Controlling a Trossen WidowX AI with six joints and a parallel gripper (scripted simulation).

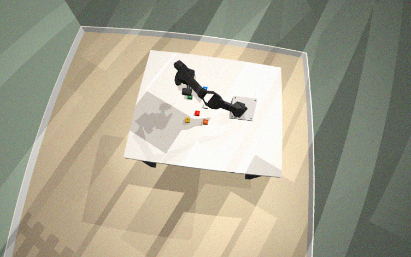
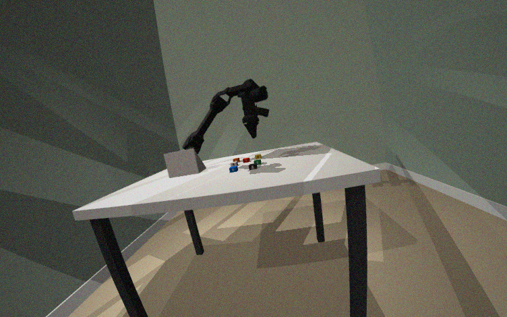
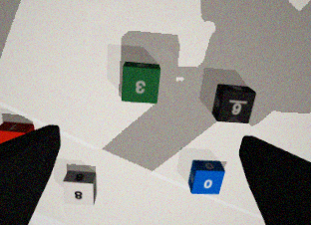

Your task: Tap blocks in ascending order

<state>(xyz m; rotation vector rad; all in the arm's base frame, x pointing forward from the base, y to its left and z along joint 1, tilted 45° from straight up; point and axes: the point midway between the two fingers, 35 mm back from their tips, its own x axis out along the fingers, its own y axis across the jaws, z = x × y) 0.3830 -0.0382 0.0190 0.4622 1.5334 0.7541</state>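
My gripper (image 2: 253, 137) (image 3: 154, 140) is open and empty, high above the table. In the wrist view, the green block (image 3: 135, 94) (image 1: 189, 97) shows 3, the blue block (image 3: 199, 183) (image 1: 205, 88) 0 and the white block (image 3: 87, 195) (image 2: 234, 164) 8. The black block (image 3: 224, 104) (image 2: 252, 166) carries a barred digit, 6 or 9; the arm hides it in the top view. The red block (image 3: 10, 135) (image 1: 197, 112) is partly cut off at the left. The yellow block (image 1: 187, 120) (image 2: 257, 156) and orange block (image 1: 205, 121) (image 2: 236, 160) are outside the wrist view.
The white table (image 1: 232, 146) (image 2: 192, 193) carries the arm's base plate (image 1: 248, 98) to the right of the blocks in the top view. A grey box-like base (image 2: 183, 163) stands left of the blocks in the exterior view. Shadows cross the tabletop around the green and black blocks.
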